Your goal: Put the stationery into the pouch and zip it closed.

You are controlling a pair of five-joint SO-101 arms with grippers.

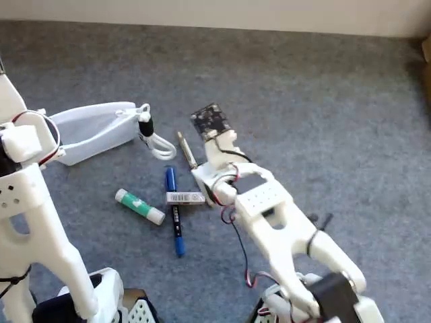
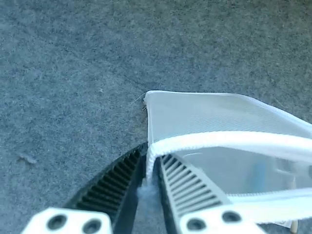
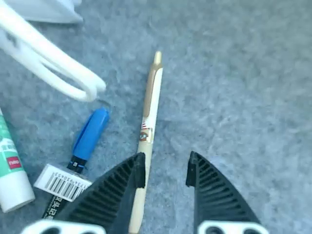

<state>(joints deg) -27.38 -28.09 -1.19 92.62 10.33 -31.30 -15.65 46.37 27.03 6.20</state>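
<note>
I note the left pincer [image 2: 152, 161] clenched on the rim of the white mesh pouch [image 2: 204, 114]. The right pincer [image 3: 165, 165] is released, jaws spread, just beside the slim cream pen [image 3: 149, 122].

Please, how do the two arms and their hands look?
Both arms are of white plastic blocks. The right arm carries red and black cables and a dark circuit board at its tip; the left arm has a red cable too. The right hand and the left hand have ribbed fingers on white bases with round holes, black on the right hand.
</note>
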